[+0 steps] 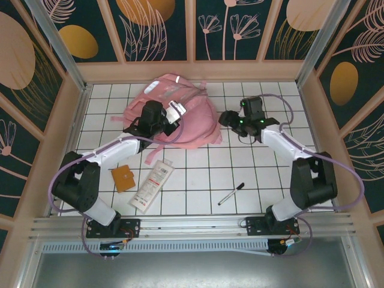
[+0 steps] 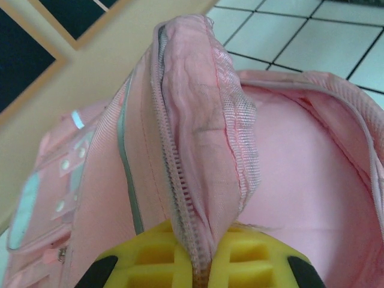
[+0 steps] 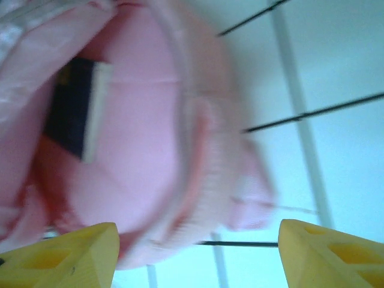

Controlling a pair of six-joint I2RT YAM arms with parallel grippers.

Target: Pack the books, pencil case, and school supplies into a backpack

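Note:
The pink backpack [image 1: 192, 120] lies at the back of the table with its mouth held up. My left gripper [image 1: 173, 119] is shut on the backpack's zipper edge [image 2: 192, 180], the fabric pinched between its yellow fingers [image 2: 150, 258]. My right gripper [image 1: 225, 118] stands open just right of the backpack [image 3: 138, 150], nothing between its fingertips [image 3: 66, 252]. A navy-blue book [image 3: 69, 111] lies inside the open backpack. The white pencil case [image 1: 151, 185], an orange-brown square item [image 1: 123, 177] and a black pen [image 1: 231, 194] lie on the tiles nearer the arm bases.
Wooden walls [image 1: 192, 71] close the tiled table at the back and sides. A pink strap [image 1: 150, 157] trails from the backpack toward the pencil case. Purple cables [image 1: 282, 111] loop beside the right arm.

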